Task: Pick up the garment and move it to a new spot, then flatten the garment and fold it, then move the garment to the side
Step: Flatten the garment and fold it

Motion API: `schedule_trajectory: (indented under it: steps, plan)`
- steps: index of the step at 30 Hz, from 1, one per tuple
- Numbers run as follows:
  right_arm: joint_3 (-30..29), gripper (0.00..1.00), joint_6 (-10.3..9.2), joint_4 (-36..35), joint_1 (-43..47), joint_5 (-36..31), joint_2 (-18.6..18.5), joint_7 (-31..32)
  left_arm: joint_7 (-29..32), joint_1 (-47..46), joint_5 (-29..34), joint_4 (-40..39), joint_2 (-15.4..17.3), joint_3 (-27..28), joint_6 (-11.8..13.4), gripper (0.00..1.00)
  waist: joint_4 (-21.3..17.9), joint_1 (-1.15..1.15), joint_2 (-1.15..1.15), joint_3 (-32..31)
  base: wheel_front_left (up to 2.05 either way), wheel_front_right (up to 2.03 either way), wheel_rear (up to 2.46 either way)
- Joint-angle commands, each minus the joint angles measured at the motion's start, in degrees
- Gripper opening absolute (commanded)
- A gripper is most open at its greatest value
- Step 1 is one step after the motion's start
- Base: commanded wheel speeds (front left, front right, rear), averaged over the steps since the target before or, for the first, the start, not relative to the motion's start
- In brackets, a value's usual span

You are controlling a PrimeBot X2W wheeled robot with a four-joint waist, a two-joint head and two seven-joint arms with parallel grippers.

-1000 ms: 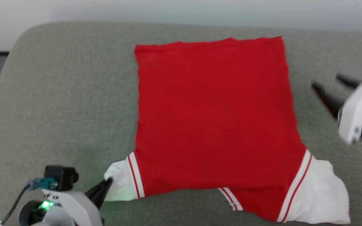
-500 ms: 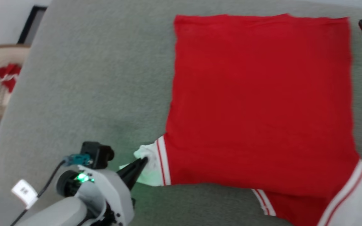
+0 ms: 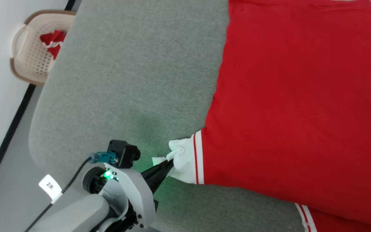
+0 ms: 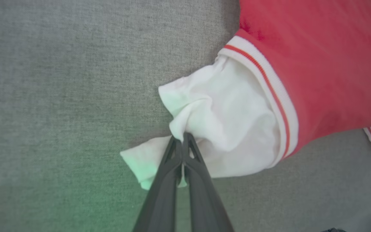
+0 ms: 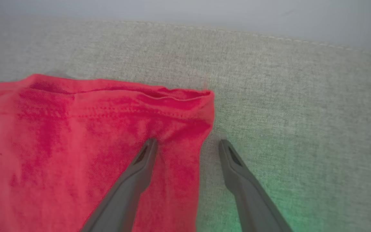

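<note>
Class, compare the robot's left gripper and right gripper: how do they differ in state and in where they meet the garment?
The left gripper has its fingers shut; the right gripper has its fingers apart. The left gripper pinches the white lining of the garment; the right gripper grips nothing, with one finger over the red corner and the other over the grey cushion. Both have long dark fingers.

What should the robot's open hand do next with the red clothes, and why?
Probably close the right gripper on the corner of the garment. Its open fingers straddle that edge, one over red fabric, one over the grey cushion, while the left gripper pinches the white lining.
</note>
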Motion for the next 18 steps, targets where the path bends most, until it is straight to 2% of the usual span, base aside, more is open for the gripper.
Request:
schedule_trajectory:
  steps: [1,2,3,5,10,14,18]
  plan:
    - [-0.6,0.91,0.05,3.0,2.7,-1.3,1.5,2.8,-0.2,-0.4,-0.1,0.8,-0.6,-0.1,-0.5,0.0,1.9,0.0,0.0,1.5,0.0,0.0,0.0]
    - [-0.9,0.37,0.06,3.7,3.1,-1.7,1.5,4.0,-0.2,-0.5,-0.1,1.1,-0.7,-0.2,-0.9,0.0,2.0,0.0,0.0,1.6,0.0,0.0,0.0]
    - [-1.1,0.0,0.06,4.3,3.7,-2.7,1.5,5.5,-0.3,-0.6,-0.2,1.5,-0.9,-0.2,-0.9,0.0,2.0,0.0,0.0,1.5,0.0,0.0,0.0]
    - [-1.6,0.0,0.04,5.1,4.6,-4.7,0.8,7.0,-0.4,-0.6,-0.3,2.2,-1.1,0.0,-1.3,0.0,1.8,0.0,0.0,1.4,0.0,0.0,0.0]
    - [-4.9,0.0,-0.03,5.2,4.2,-8.6,0.6,4.8,-0.9,-0.3,-0.8,3.5,-0.9,0.4,-1.6,0.0,0.3,0.0,0.0,0.5,0.0,0.0,0.0]
    - [-4.4,0.0,-0.01,4.4,2.5,-10.7,3.4,4.0,-1.4,0.2,-1.1,4.0,0.1,1.0,-1.3,0.0,-2.2,0.0,0.0,-0.9,0.0,0.0,0.0]
    - [-2.4,0.0,0.05,2.1,2.6,-9.2,7.1,2.2,-1.8,1.0,-1.8,3.9,1.5,1.8,-0.8,0.0,-5.6,0.0,0.0,-2.7,0.0,0.0,0.0]
